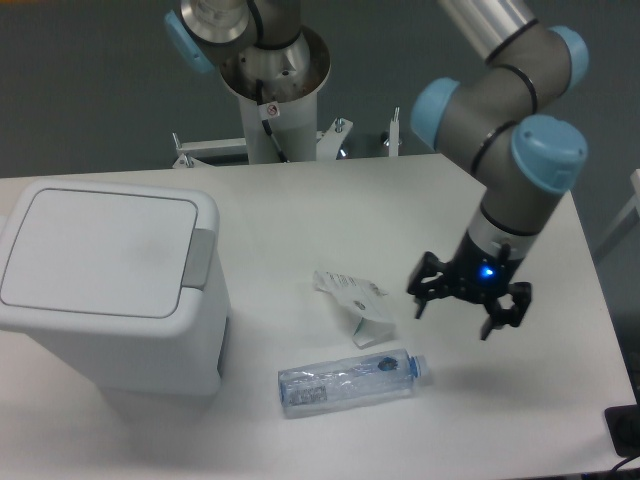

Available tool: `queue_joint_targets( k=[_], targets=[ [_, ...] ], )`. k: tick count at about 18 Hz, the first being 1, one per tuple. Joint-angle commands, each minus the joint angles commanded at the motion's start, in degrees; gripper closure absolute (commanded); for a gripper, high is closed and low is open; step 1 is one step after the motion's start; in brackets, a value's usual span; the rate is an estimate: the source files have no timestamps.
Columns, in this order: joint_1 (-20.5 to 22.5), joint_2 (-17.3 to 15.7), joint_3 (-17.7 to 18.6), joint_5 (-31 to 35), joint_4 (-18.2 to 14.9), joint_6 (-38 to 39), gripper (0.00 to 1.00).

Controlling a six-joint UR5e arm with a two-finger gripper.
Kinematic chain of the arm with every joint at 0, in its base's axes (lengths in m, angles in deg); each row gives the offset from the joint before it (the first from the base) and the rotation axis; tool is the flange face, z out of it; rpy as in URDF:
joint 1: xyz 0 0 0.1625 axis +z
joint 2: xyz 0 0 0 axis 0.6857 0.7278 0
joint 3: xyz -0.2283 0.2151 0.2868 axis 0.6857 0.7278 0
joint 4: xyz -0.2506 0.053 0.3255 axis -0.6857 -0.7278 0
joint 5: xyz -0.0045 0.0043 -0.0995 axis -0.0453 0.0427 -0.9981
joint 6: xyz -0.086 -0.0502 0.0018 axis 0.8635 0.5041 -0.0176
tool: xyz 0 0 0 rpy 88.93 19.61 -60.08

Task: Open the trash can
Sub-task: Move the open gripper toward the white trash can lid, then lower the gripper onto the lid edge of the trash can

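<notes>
Hovering above the right part of the white table (pixel 300 210), the arm's black two-finger gripper (pixel 468 312) has its fingers spread apart and grips nothing. At the table's left edge stands the large boxy white plastic trash can (pixel 110 290), its flat lid lying shut and the grey push-button tab (pixel 200 258) on the side facing the gripper. Between them lie a crumpled white paper wrapper (pixel 356 301) and, nearer the front edge, a clear plastic bottle (pixel 350 381) on its side.
</notes>
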Motion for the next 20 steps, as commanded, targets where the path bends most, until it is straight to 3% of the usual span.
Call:
queue_joint_targets(
  k=[2,3,7,16,20],
  targets=[
    [-0.7,-2.8,0.3,-0.5,-6.2,-0.1,0.00],
    [-1.0,-3.8,0.7,-0.7,-7.7,-0.1,0.00],
    [-2.4,-6.7,0.7,-5.8,-8.3,2.5,0.00],
    [-7.4,-8.0,-1.4,-6.2,-7.8,15.3,0.00],
    [-8.6,-8.8,-1.4,-6.2,-7.7,16.8,0.00]
  ],
)
